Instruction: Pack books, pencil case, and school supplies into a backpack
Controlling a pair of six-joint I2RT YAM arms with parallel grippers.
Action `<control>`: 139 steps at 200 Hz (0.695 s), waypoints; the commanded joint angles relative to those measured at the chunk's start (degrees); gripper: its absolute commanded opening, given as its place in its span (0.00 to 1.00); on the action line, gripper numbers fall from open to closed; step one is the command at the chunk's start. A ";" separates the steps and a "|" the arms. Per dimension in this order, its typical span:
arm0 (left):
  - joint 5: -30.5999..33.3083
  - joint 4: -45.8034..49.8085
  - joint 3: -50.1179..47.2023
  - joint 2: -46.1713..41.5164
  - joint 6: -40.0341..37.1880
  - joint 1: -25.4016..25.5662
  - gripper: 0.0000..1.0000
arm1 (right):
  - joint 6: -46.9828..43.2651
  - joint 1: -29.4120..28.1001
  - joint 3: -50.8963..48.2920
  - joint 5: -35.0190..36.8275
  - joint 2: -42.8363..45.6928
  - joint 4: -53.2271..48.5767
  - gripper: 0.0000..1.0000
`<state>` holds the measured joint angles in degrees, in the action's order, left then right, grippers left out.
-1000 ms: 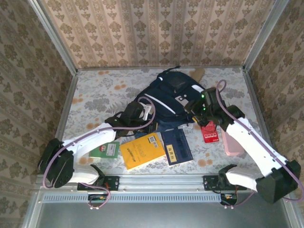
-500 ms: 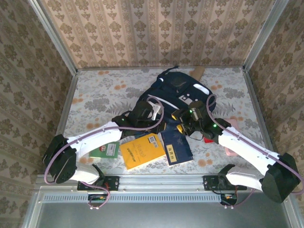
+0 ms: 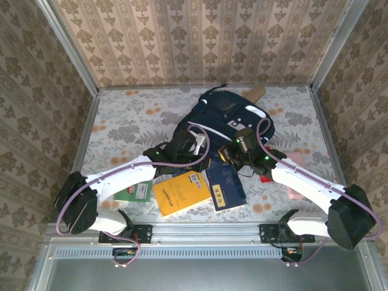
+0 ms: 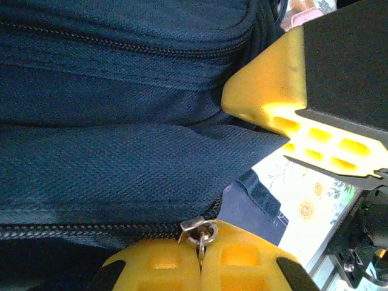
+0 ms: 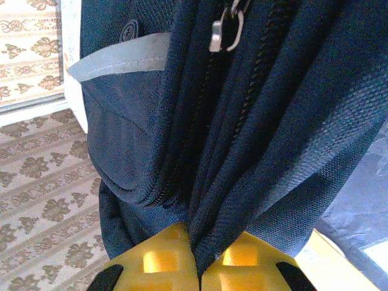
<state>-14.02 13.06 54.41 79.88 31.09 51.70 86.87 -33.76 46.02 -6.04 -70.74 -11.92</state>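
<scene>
Left tool (image 4: 200,257), its 2 yellow pads pressed flat together, pinches the small silver metal zipper pull (image 4: 199,229) on a zip line of the large dark navy fabric backpack (image 3: 225,115). Right tool (image 5: 197,260), pads likewise closed, is clamped on a bunched fold of the backpack's fabric, with a 2nd silver zip tab (image 5: 224,30) hanging higher up the same folds.

From the top camera, the pale floral-patterned worktop (image 3: 121,121) carries the backpack toward its far middle, and both tools meet at the bag's near edge, close beside each other.

Just in front of the bag, under and between the 2 arms, lie the thin flat books. The orange-yellow book with a white barcode label (image 3: 180,193) touches the navy book with a cream label strip (image 3: 226,187) on its right. The small green-and-white book (image 3: 136,191) sits to the left, partly under the left arm.

Right of the navy book, the flat red pack (image 3: 267,177) peeks out from beneath the right arm, with a pale pink item (image 3: 295,159) near it. A tan oblong thing (image 3: 254,93) shows at the backpack's far side.
</scene>
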 commanded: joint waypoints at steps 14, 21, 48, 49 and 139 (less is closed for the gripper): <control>-3.52 4.09 2.90 -3.56 -1.25 -3.12 0.00 | -10.40 0.89 2.44 5.09 0.72 -6.31 0.00; -4.37 4.35 2.72 -3.75 -0.98 -3.87 0.00 | -11.63 0.94 2.68 5.16 0.54 -6.70 0.00; -7.26 5.82 2.32 -4.37 -0.90 -6.53 0.00 | -14.93 1.08 3.52 4.83 -0.15 -8.14 0.00; -7.34 5.87 2.34 -4.42 -0.92 -6.62 0.00 | -14.99 1.12 3.53 4.82 -0.17 -8.22 0.00; -9.99 7.43 -2.37 -5.69 -2.90 -16.72 0.00 | -22.64 4.87 4.45 -1.70 1.47 -9.49 0.00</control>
<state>-25.54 18.85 53.25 76.93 29.78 38.33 69.97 -31.05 49.19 -8.21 -70.76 -17.61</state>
